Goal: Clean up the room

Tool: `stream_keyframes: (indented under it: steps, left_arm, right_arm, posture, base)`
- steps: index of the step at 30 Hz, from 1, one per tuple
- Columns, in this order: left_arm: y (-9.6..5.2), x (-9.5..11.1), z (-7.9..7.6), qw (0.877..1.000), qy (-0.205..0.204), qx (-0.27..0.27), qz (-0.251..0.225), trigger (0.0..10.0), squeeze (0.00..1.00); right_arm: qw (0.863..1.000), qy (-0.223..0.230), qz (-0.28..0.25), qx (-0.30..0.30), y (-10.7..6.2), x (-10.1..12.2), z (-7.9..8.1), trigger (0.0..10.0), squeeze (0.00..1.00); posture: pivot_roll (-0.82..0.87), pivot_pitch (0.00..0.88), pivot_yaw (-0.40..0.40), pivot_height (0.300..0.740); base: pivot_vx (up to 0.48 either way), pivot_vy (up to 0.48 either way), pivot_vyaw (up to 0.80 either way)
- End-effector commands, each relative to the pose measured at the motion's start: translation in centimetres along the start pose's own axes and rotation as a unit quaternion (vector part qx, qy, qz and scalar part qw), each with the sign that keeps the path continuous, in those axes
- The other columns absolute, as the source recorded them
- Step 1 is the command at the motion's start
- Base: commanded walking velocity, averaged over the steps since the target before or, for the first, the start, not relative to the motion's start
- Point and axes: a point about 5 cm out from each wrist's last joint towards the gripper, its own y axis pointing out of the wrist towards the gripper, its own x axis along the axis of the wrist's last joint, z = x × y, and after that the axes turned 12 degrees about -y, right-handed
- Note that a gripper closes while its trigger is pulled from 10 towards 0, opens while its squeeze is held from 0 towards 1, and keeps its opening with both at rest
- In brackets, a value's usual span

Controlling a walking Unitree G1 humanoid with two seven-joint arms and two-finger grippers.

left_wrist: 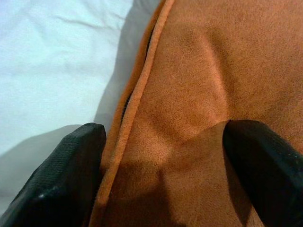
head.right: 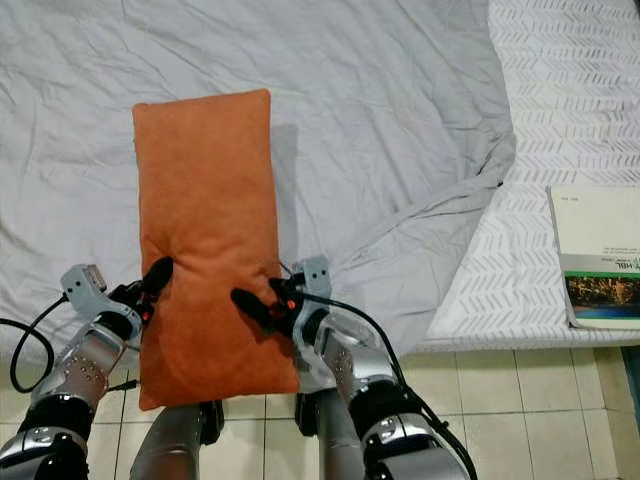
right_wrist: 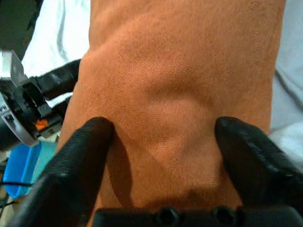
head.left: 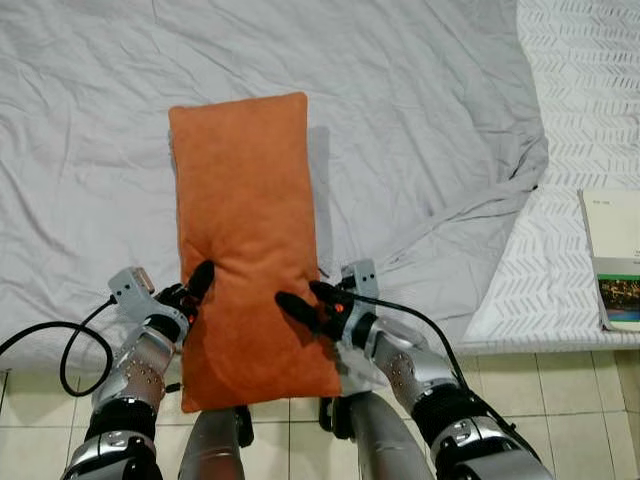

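Bed (head.left: 560,300) with rumpled grey sheet (head.left: 420,120) spread across it, white patterned cover at right. Orange cushion (head.left: 245,220) lying lengthwise on the sheet, near end overhanging the bed edge above tiled floor (head.left: 560,390). Left gripper (head.left: 196,292) at the cushion's left edge, fingers spread wide, one on the fabric and one outside the piped seam. Right gripper (head.left: 305,303) on the cushion's right near part, fingers parted and pressed into the fabric, puckering it between them. Book (head.left: 612,258) lying at right on the white cover.
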Motion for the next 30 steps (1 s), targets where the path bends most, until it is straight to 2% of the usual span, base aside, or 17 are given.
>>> stream_keyframes:
  steps: [1,2,7,12,15,25,29,30]
  left_arm:
    - [-1.3,-4.5,2.1,0.994,-0.001,0.059,0.094,3.0,0.0]
    - [-1.2,-4.7,2.2,0.993,0.008,0.066,0.095,0.0,0.0]
    - [-1.2,-4.9,2.2,0.992,0.017,0.066,0.103,0.0,0.0]
    - [-1.3,-5.7,2.0,0.989,0.041,0.046,0.137,0.0,0.0]
    - [-1.4,-6.1,2.0,0.986,0.043,0.042,0.153,0.0,0.0]
    - [-1.7,-7.3,2.0,0.983,0.05,0.042,0.171,0.0,0.0]
    - [-2.2,-8.5,2.0,0.979,0.081,0.025,0.185,0.0,0.0]
    - [-2.5,-9.1,1.9,0.975,0.107,0.015,0.192,0.0,0.0]
  right_arm:
    - [0.996,0.033,0.083,0.021,-0.7,-4.4,1.6,0.0,0.0]
    - [0.995,0.031,0.088,0.018,-0.8,-4.7,1.7,0.0,0.0]
    - [0.995,0.036,0.094,0.01,-0.9,-5.3,1.9,0.0,0.0]
    - [0.992,0.062,0.105,-0.038,-1.7,-6.1,0.9,0.0,0.0]
    - [0.991,0.06,0.11,-0.051,-2.1,-6.3,0.5,0.0,0.0]
    - [0.987,0.063,0.119,-0.092,-3.1,-6.9,-0.5,0.0,0.0]
    - [0.984,0.062,0.118,-0.115,-3.4,-7.0,-1.0,0.0,0.0]
    - [0.984,0.06,0.115,-0.124,-3.5,-6.8,-1.3,0.0,0.0]
  posture:
    - [-0.04,0.649,-0.149,0.74]
    - [-0.04,0.65,-0.15,0.74]
    - [-0.04,0.651,-0.149,0.74]
    - [-0.04,0.651,-0.146,0.74]
    - [-0.04,0.653,-0.145,0.74]
    - [-0.04,0.648,-0.138,0.74]
    - [-0.04,0.637,-0.134,0.74]
    - [-0.03,0.619,-0.128,0.74]
  base:
    - [0.0,0.0,0.0]
    - [0.0,0.0,0.0]
    - [0.0,0.0,0.0]
    - [0.0,0.0,0.0]
    - [0.0,0.0,0.0]
    - [0.0,0.0,0.0]
    - [0.0,0.0,0.0]
    - [0.0,0.0,0.0]
